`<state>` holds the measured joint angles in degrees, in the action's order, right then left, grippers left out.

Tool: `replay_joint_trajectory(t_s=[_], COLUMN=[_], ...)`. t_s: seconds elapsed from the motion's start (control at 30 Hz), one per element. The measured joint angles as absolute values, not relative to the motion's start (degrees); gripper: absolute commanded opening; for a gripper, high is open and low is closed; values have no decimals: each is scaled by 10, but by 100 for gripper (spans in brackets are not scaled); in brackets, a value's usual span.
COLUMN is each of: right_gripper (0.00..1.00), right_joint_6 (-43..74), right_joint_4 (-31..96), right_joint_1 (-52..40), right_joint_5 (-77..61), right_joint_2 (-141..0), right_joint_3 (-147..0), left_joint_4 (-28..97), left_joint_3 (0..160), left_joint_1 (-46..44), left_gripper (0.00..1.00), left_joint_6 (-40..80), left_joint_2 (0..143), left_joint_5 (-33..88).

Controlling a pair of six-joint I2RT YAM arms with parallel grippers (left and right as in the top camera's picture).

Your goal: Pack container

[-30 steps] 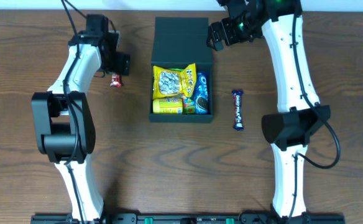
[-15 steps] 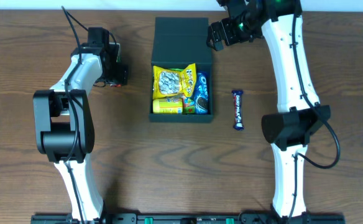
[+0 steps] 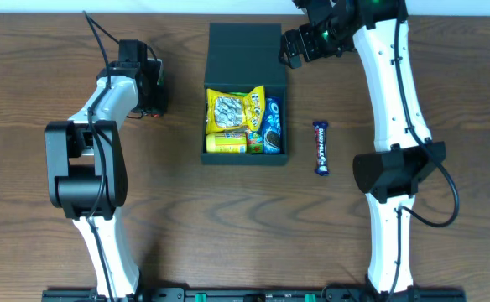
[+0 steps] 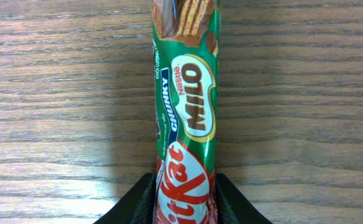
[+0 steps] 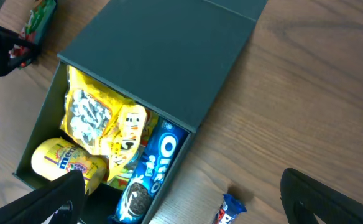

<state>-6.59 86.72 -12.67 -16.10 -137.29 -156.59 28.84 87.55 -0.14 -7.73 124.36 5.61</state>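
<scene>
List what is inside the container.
The container holds a yellow snack packet, a blue Oreo pack, a yellow Mentos tub and a green-and-red packet. The green-and-red packet is partly covered.

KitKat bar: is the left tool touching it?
Touching. Left wrist view: fingers of the left tool sit flush against both sides of the KitKat bar.

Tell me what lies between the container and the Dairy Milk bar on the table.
Nothing lies there. In the overhead view, the strip of wooden table between the container and the Dairy Milk bar is bare.
</scene>
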Motion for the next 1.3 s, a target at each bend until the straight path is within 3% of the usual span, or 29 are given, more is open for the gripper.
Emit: replay_joint_trajectory(t_s=[0.13,0.37,0.7,1.07,1.3], right_gripper=[99,99,99,99,99], right_joint_6=[-64,-20,28,84,88], right_joint_4=[867,877,894,846,846], right_joint_1=[-126,-95,0,63,73], right_joint_5=[-153,-104,-87,-78,-77], right_joint_2=[-1373,-1373,-1373,-1373,-1373], right_joint_3=[-1566,-1566,-1566,-1566,-1566], left_joint_4=[289,417,623,659,692], left_joint_3=[875,948,1240,1253,1253], left_joint_1=[-1,-2,-68,-257,-328], left_gripper=[27,6,6,6,6], left_joint_6=[-72,-60,43,221,292], left_joint_2=[1244,1251,1254,1254,1254], left_joint_5=[56,57,58,72,75])
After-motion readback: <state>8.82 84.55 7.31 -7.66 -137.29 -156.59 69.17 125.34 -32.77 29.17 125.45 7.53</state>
